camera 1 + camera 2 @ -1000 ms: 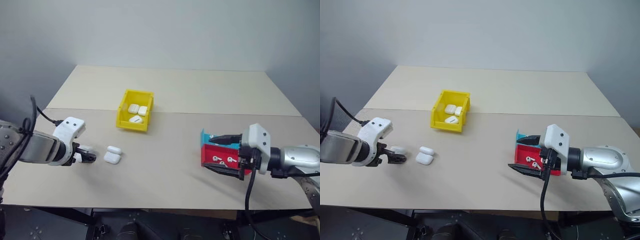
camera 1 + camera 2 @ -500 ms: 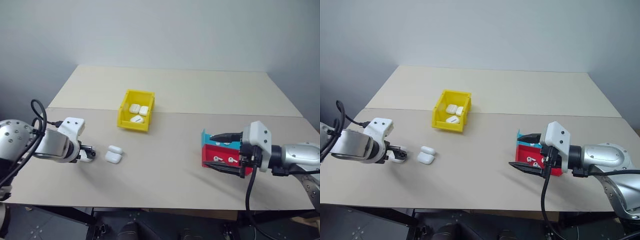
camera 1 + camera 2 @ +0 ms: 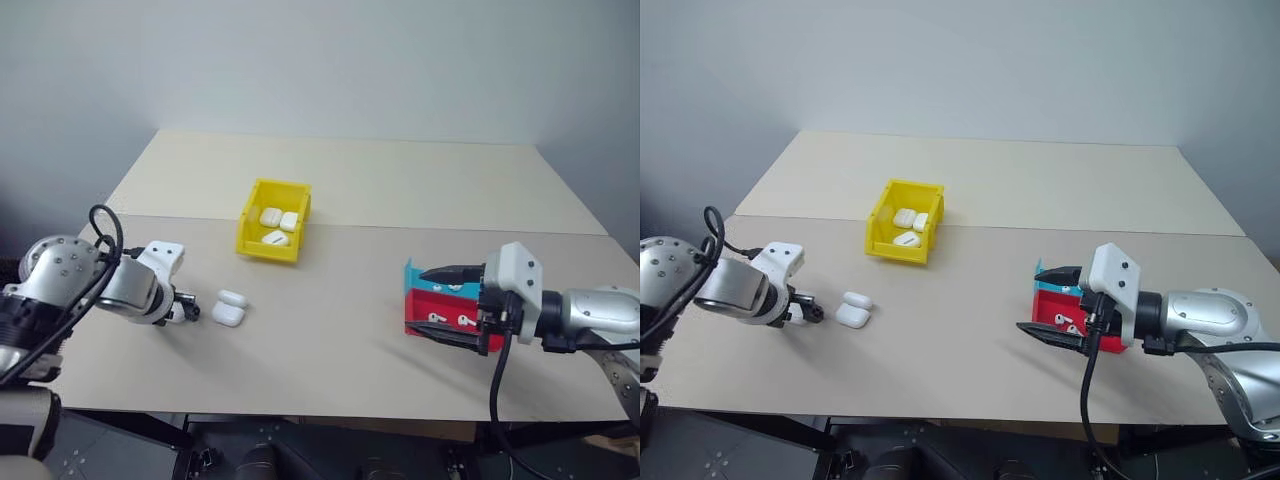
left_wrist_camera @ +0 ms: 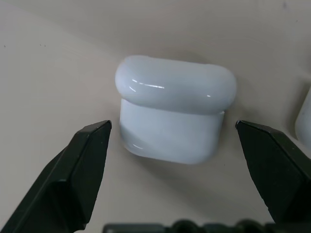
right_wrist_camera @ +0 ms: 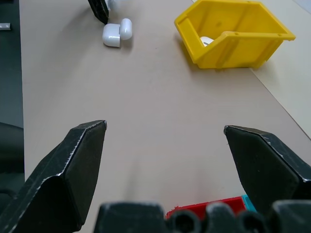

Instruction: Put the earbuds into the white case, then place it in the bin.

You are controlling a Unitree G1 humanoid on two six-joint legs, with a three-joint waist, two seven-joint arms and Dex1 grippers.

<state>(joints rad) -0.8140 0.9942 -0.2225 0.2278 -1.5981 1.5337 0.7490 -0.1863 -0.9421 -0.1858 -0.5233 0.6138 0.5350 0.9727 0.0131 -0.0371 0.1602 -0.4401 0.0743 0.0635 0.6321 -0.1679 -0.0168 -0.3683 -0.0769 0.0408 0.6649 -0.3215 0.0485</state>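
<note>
The left gripper stands wide open astride a closed white case, its fingers clear of it. The right gripper, also wide open and empty, brackets the red and teal tray.

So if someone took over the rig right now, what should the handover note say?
Left gripper: open, fingers either side of a white case on the table, not gripping yet; another case lies just beside it.
Right gripper: open, holding nothing, over the red and teal tray with the earbuds.
Yellow bin: three cases already inside.
Left: grasp a case, load the earbuds, close it, bin it.
</note>
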